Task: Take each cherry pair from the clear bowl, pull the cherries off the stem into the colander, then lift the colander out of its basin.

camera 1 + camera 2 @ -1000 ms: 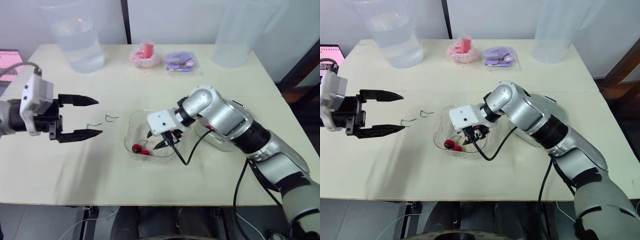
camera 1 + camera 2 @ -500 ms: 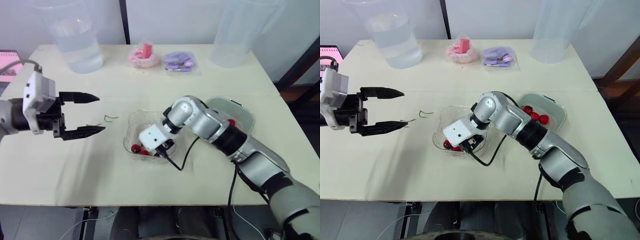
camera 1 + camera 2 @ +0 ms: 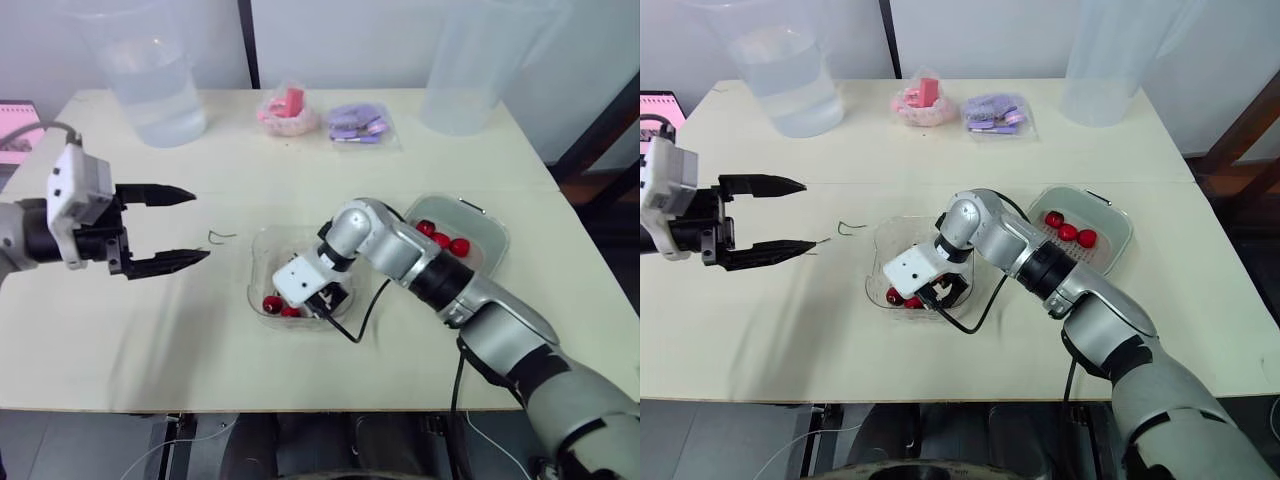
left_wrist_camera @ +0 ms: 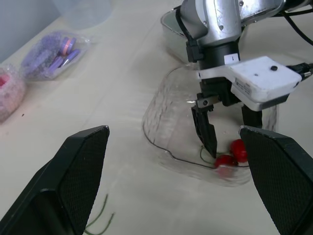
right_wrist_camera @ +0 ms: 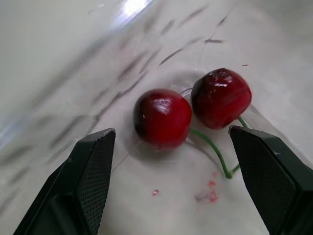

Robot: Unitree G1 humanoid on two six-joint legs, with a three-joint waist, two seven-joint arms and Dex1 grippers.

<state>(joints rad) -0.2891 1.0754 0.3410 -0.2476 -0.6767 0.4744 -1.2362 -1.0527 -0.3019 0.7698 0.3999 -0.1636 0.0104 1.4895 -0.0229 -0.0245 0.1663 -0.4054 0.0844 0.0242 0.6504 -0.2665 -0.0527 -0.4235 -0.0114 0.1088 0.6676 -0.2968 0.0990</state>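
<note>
Right pincer (image 3: 326, 300), fingers spread, has sunk deeper into the clear bowl (image 3: 264, 262) since a second ago, straddling the cherry pair (image 5: 186, 115): two glossy dark-red fruits touching, joined by a green stem, on the bowl floor. Three red cherries (image 3: 441, 238) sit in the colander (image 3: 488, 240) alongside. Left pincer (image 3: 200, 224) hangs spread over the worktop (image 3: 150, 330), near loose stems (image 3: 220, 236).
</note>
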